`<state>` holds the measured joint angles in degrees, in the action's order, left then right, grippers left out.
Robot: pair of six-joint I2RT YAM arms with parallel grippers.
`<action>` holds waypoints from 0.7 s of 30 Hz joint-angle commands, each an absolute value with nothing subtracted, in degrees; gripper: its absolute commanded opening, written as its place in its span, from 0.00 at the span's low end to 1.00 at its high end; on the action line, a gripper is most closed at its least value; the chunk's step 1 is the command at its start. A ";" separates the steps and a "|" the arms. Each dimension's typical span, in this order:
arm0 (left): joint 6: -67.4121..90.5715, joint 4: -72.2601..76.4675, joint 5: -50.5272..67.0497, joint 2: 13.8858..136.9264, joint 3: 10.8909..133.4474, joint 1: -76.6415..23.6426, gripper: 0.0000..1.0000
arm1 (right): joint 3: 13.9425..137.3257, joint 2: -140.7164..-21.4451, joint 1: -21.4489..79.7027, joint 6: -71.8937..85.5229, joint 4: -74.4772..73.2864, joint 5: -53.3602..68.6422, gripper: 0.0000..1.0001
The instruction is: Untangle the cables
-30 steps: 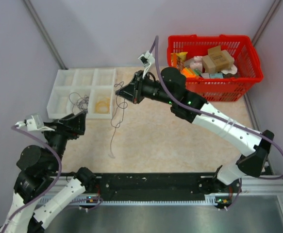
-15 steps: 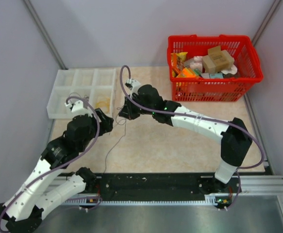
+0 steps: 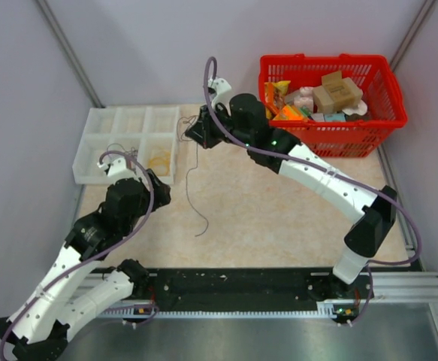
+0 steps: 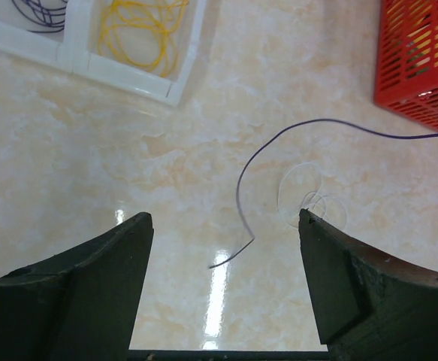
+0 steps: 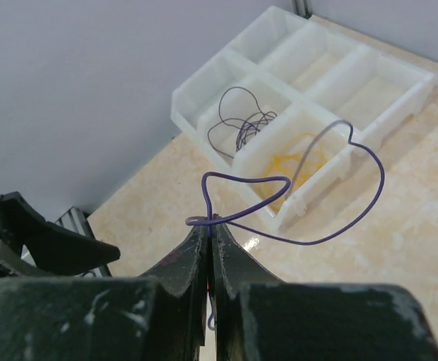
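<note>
Hanging from the right claw [image 3: 190,134] beside the tray [image 3: 91,144], the purple cable [image 3: 188,186] dangled toward the table [image 3: 264,226], held high probably to draw it free of the rest. Left wrist: left claw [image 4: 222,293] was spread and empty over a whitish cable [image 4: 303,197] loop. Right wrist: right claw was pressed onto the purple cable, yellow cables [image 5: 294,162] lay in a tray compartment, and no writing was legible.

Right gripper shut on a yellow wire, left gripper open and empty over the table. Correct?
Not quite. The right gripper is shut on a purple wire, not a yellow one; the right wrist view shows it. The yellow wires lie in the white tray. The left gripper is open and empty over the table, as you said.
</note>
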<state>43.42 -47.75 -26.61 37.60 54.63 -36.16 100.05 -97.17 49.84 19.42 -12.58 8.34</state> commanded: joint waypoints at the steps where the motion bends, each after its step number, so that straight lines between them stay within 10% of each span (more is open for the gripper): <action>1: 44.38 -48.07 -26.37 37.88 53.09 -34.11 0.83 | 98.80 -98.78 51.67 20.29 -12.58 11.24 0.00; 13: 41.31 -47.29 -28.22 36.03 52.56 -33.22 0.84 | 74.97 -102.03 56.34 36.47 5.19 20.29 0.02; 21: 41.31 -44.30 -23.38 40.25 50.63 -32.79 0.86 | 76.91 -101.96 53.01 34.10 -3.68 25.04 0.51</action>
<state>41.78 -47.09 -25.63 38.11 51.72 -33.34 74.13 -104.64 55.24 34.57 -3.09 20.25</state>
